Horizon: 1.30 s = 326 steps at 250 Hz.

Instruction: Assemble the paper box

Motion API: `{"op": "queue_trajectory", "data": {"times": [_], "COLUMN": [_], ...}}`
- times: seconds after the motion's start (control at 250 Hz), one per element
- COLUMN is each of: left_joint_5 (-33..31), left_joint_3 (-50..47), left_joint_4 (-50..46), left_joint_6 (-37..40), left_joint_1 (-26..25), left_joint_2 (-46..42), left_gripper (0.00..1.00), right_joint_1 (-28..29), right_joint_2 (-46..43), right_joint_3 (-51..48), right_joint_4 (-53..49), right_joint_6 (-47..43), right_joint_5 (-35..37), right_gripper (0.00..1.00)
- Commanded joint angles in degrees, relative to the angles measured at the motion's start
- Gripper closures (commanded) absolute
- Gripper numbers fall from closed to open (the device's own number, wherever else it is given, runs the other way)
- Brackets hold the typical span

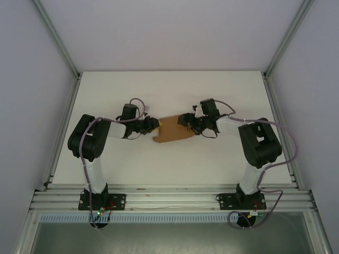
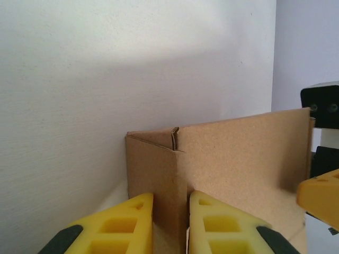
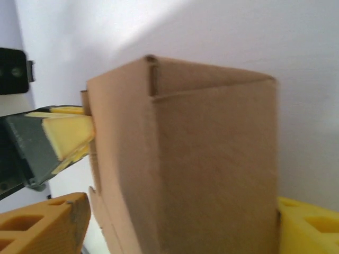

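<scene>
Fingers [image 2: 132, 227] of the left gripper [image 1: 153, 126] are nearly closed, pinching an upright end wall [image 2: 169, 206] of the paper box [image 1: 172, 129]. Right gripper [image 1: 187, 126] fingers [image 3: 47, 227] are spread wide with the box body between them. Only the right-hand pad sits against its side as far as I can see, so it doesn't read as a grip across the width.

Table [image 1: 175, 90]: white, box at mid-table in the top view. Can't tell if the box rests on it or hangs just clear.

Box: brown cardboard, partly folded up, long axis roughly 9–3 o'clock.

Grippers: left at the box's 9 o'clock end, right at its 3 o'clock end, facing each other along that axis. Neither arm is nearer; both are already in contact.

End wall: thin folded panel, corner crease visible just above the left fingertips.

My read: the next fold turns on that 9–3 line. One end must hold while the other pushes inward along the axis. The left's pinch looks like the better anchor.
</scene>
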Motion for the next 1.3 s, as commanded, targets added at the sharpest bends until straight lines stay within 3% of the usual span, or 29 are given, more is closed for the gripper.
{"op": "queue_trajectory", "data": {"times": [0.0, 0.088, 0.164, 0.268, 0.308, 0.392, 0.404, 0.512, 0.624, 0.827, 0.891, 1.063, 1.299], "left_joint_5": [-0.81, -0.96, -1.59, -3.27, -3.99, -6.65, -6.96, -6.47, -4.91, -21.45, -24.57, -25.67, -27.82], "left_joint_3": [-0.13, 0.85, 2.83, 5.89, 6.98, 9.62, 9.99, 12.35, 17.35, 23.80, 25.79, 30.05, 31.33], "left_joint_4": [-0.59, 0.90, 0.03, -2.94, -4.23, -9.71, -10.38, -16.50, -28.87, -49.69, -52.66, -59.04, -63.54], "left_joint_6": [1.88, 1.96, 2.69, 5.34, 6.98, 13.00, 14.07, 24.94, 41.42, 70.82, 73.85, 80.09, 89.23], "left_joint_1": [0.21, 0.20, 0.19, 0.19, 0.19, 0.12, 0.17, 0.10, -1.53, -12.43, -14.08, -14.94, -16.89], "left_joint_2": [0.33, -0.20, -2.75, -5.41, -6.75, -9.91, -10.42, -14.40, -17.55, -20.21, -19.20, -16.45, -14.53], "left_gripper": [0.78, 0.73, 0.69, 0.57, 0.46, 0.02, 0.01, 0.00, 0.00, 0.00, 0.00, 0.00, 0.00], "right_joint_1": [-0.32, -0.33, -0.26, -0.58, -0.40, -0.47, -0.50, -1.14, -3.27, -6.75, -6.62, -7.02, -7.00], "right_joint_2": [-0.33, -1.61, -2.96, -5.05, -5.76, -7.09, -7.38, -8.91, -8.62, -2.18, -1.19, -0.85, -1.57], "right_joint_3": [0.53, 0.44, 0.16, 0.87, 1.40, 2.68, 2.78, 3.49, 5.80, 10.36, 10.53, 11.78, 8.92], "right_joint_4": [9.74, 10.20, 9.56, 6.07, 3.47, -1.51, -1.94, -4.30, -10.40, -16.86, -15.99, -17.98, -8.43], "right_joint_6": [5.40, 6.06, 6.10, 5.99, 5.58, 4.58, 4.71, 8.80, 18.42, 38.97, 41.70, 44.48, 55.44], "right_joint_5": [-5.80, -6.25, -5.87, -4.06, -2.86, -0.58, -0.26, 1.04, 0.84, -12.76, -14.75, -15.81, -17.90], "right_gripper": [0.37, 0.46, 0.47, 0.49, 0.51, 0.52, 0.52, 0.53, 0.56, 0.66, 0.65, 0.63, 0.63]}}
